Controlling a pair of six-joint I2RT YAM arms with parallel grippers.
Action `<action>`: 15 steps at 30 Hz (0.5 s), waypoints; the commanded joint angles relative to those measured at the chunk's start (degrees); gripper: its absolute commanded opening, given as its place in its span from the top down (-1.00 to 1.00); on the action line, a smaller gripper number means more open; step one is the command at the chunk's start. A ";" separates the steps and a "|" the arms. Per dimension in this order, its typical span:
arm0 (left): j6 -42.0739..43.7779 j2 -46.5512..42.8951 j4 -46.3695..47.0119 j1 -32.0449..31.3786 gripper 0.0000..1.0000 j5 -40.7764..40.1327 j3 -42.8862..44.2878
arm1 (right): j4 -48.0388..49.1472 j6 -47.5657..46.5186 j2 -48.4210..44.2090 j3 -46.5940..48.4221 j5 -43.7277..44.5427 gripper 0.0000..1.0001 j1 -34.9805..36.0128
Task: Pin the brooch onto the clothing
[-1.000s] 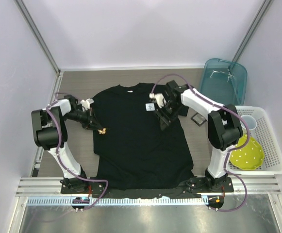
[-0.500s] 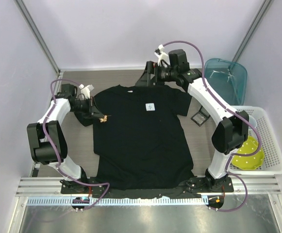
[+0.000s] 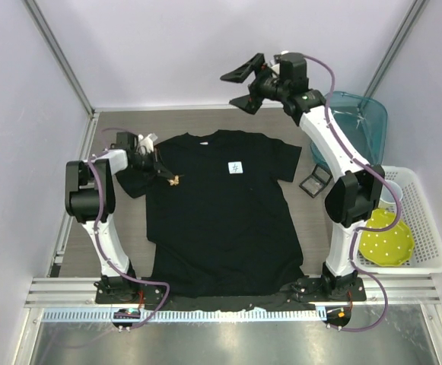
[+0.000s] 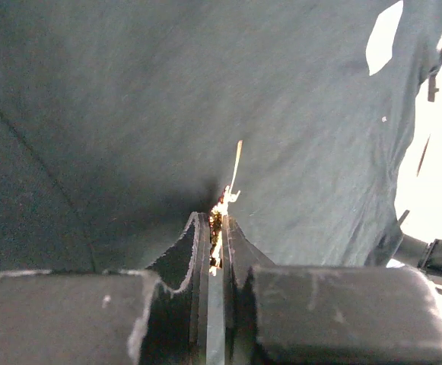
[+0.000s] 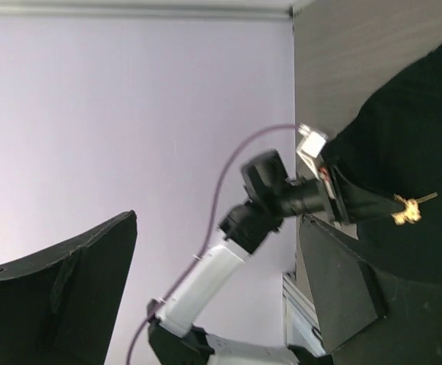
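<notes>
Your right hand (image 3: 243,88) has left the chest of the shirt (image 3: 221,220) and now hangs high at the back of the cell, jaws spread wide and holding nothing. That means nothing pins the cloth down any more, so judge the fabric free to slide or bunch if you push the pin in now.

Your left hand (image 3: 158,169) has carried the brooch (image 3: 174,181) up toward the shoulder. The left wrist view shows the jaws nearly closed, pinching the brooch (image 4: 219,211) between the tips, its golden pin pointing out over the dark cloth. Whether the pin touches the cloth, you cannot tell.

The brooch sits just inside the shirt's left edge, near the sleeve (image 3: 129,182), which lies crumpled under your left wrist. The chest around the white label (image 3: 236,167) is open room. On the right, a small black box (image 3: 314,182) lies on the tabletop (image 3: 122,125) just beside the other sleeve, with a teal bin (image 3: 350,125) and white basket (image 3: 422,228) beyond.
</notes>
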 commanded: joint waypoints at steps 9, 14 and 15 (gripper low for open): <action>-2.71 4.08 2.78 -1.60 1.00 -0.10 -5.26 | -14.32 0.01 -0.80 10.48 10.23 -0.89 -3.92; 0.19 3.39 -2.32 -1.60 1.00 0.43 -6.57 | -7.22 -3.75 -2.38 0.39 5.06 -0.99 -5.51; 0.37 2.77 -2.67 -1.68 1.00 0.69 -7.18 | -4.59 -5.68 -3.26 -2.24 1.65 -0.99 -5.68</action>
